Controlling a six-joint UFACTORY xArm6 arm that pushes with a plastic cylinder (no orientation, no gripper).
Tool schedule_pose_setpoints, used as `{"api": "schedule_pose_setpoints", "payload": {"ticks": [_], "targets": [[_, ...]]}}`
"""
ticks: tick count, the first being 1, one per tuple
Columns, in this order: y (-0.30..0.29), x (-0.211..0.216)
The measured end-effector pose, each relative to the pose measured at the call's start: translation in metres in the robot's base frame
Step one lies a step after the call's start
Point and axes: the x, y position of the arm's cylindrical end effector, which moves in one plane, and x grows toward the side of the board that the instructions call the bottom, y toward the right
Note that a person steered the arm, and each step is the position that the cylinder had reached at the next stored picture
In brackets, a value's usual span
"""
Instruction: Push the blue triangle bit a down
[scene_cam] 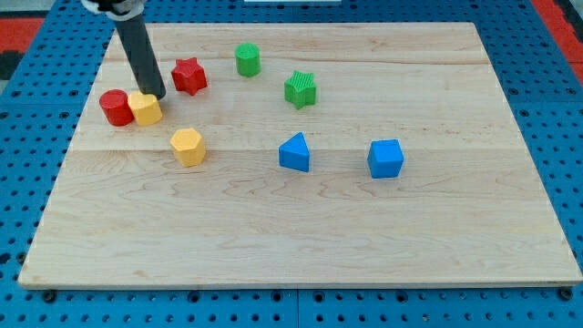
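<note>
Eight blocks lie on the wooden board (301,246), and we log them from the view's left. A red cylinder (115,107) sits touching a yellow block (145,108) of unclear shape; our rod comes down from the view's top left, and my tip (155,95) rests at the yellow block's upper edge, apparently touching it. We carry no gripper, so nothing is held. Next come a yellow hexagonal block (188,146), a red star (189,76), a green cylinder (248,60) and a green star (301,89). The blue triangle (294,152) stands near the board's middle, well apart from my tip, with a blue cube (385,158) to its right. We judge the push not yet begun: the tip must first travel right to the triangle's upper side, then drive it toward the view's bottom.
</note>
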Motion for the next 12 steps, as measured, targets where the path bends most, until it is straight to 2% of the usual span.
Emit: {"api": "schedule_pose_setpoints", "payload": {"ticks": [1, 2, 3, 5, 7, 9, 10, 12], "targets": [[-0.005, 0.024], [0.003, 0.030], [0.059, 0.033], [0.103, 0.043], [0.098, 0.064], [0.183, 0.043], [0.215, 0.051], [0.222, 0.072]]}}
